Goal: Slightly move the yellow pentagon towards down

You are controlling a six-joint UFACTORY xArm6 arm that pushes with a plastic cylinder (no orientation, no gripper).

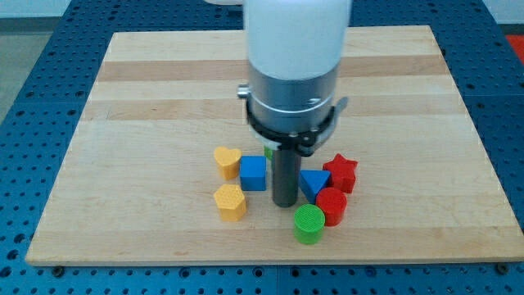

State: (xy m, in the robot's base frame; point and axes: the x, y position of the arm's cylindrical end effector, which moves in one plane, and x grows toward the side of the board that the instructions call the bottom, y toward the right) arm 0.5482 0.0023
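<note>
The yellow pentagon (230,201) lies on the wooden board (147,98), below the view's middle and left of my rod. My tip (284,204) rests on the board about a block's width to the right of the pentagon, not touching it. The tip stands between the blue cube (254,173) on its upper left and the blue triangle (313,182) on its right.
A yellow heart (228,161) sits above the pentagon, next to the blue cube. A red star (341,172), a red cylinder (332,205) and a green cylinder (309,223) cluster right of the tip. A sliver of a green block (268,152) shows behind the rod.
</note>
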